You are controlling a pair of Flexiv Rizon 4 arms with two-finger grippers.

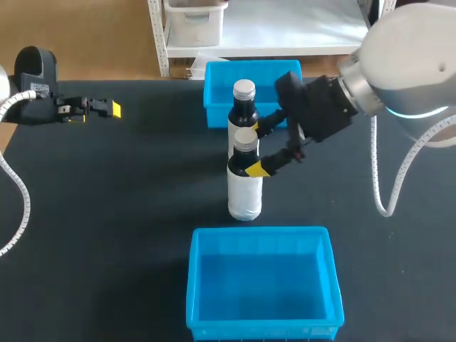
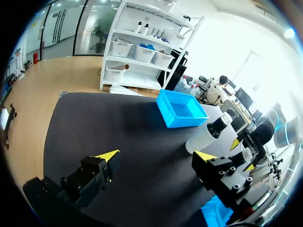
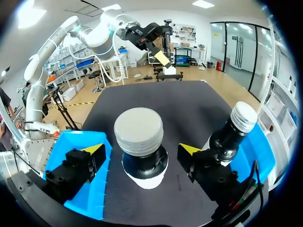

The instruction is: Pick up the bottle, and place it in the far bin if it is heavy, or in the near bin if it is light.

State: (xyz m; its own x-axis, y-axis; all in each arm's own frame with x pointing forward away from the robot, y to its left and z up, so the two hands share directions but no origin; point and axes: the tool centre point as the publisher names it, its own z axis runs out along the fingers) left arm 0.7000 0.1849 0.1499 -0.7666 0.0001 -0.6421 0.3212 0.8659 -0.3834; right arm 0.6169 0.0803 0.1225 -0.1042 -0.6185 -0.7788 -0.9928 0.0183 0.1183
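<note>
- Head view: pick-up step in hand, nothing lifted yet. Right gripper (image 1: pixel 260 149) set around the neck of the near bottle (image 1: pixel 245 192). Near bottle upright on the table (image 1: pixel 128 199), between the far bin (image 1: pixel 216 107) and the near bin (image 1: pixel 196 285). Second bottle (image 1: pixel 244 107) just behind it, by the far bin's front wall. Left gripper (image 1: pixel 107 108) well apart, over the table's left side.
- Left wrist view: left gripper (image 2: pixel 156 156) spread wide, nothing between the fingers. Second bottle (image 2: pixel 208 135) seemingly on the table beside the far bin (image 2: pixel 182 111), not inside it.
- Right wrist view: right gripper (image 3: pixel 142 150) straddling the near bottle (image 3: pixel 138 132) below the cap. A gap on each side, so spread and not yet clamped.
- Next move, by judgement: close squarely on the neck, lift straight up clear of the second bottle, then choose the bin by the weight felt.
- Count: two bottles, two blue bins, two grippers.
</note>
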